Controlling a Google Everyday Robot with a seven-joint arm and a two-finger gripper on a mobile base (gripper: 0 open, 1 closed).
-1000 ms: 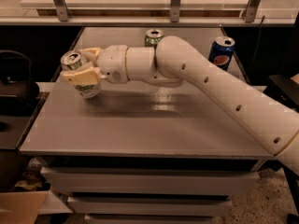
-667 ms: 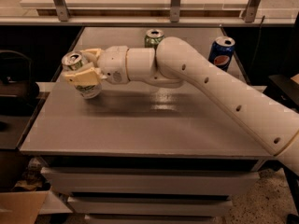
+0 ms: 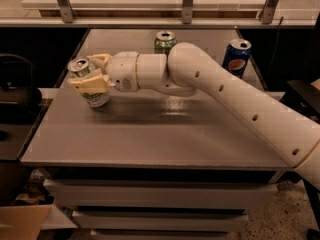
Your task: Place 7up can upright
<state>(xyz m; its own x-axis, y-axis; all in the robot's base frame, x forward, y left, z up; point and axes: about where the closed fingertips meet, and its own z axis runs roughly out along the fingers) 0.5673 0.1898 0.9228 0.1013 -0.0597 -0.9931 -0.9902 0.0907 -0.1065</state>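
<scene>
Grey table [image 3: 165,134] across the middle of the view. White arm [image 3: 235,96] entering over the table's right front corner and stretching across to its left side. Blue Pepsi can [image 3: 236,57] upright at the table's right rear edge, all-green can [image 3: 164,42] upright at the table's rear centre, both well apart from the work. Gripper [image 3: 86,73] above the table's left side, jaws opening around the 7up can [image 3: 98,99], one finger across the front of the body, the other behind it near the rim. Can just inboard of the table's left edge, silver top uppermost and leaning slightly left, base close to the tabletop, contact not discernible. Step in hand, by judgement: letting go. For a clean placement: finish parting the fingers evenly and withdraw without brushing the wall.
</scene>
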